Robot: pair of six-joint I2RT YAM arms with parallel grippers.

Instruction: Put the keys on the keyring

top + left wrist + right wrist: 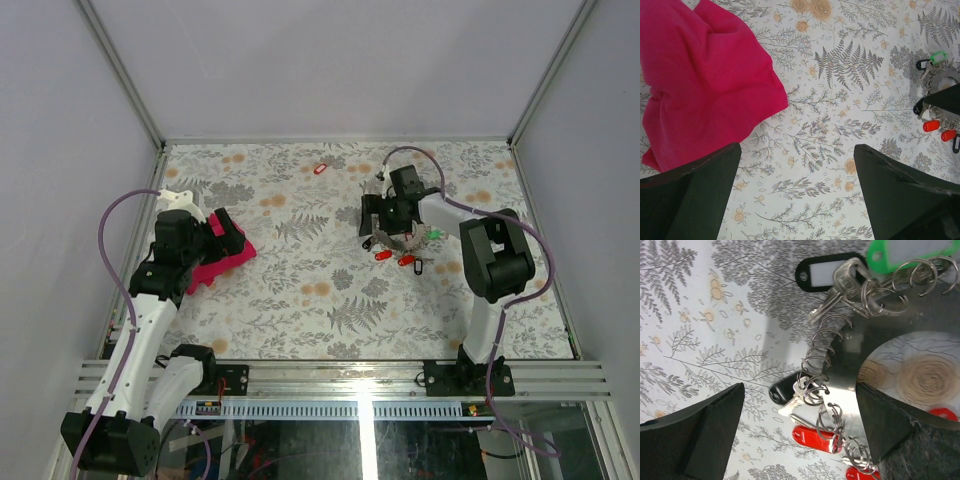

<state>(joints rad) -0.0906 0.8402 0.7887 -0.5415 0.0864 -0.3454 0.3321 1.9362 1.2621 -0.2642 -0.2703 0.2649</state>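
The keyring lies at the table's right middle, a flat grey metal ring fringed with small wire loops. In the right wrist view the keyring carries keys with a black tag, a green tag and a red tag. My right gripper hovers open over the ring's left edge. In its own view the right gripper straddles that edge, gripping nothing. One loose key with a red tag lies apart, farther back. My left gripper is open by the magenta cloth; the left gripper is empty.
A crumpled magenta cloth lies at the left under the left arm; in the left wrist view the cloth fills the upper left. The floral table is walled by grey panels on three sides.
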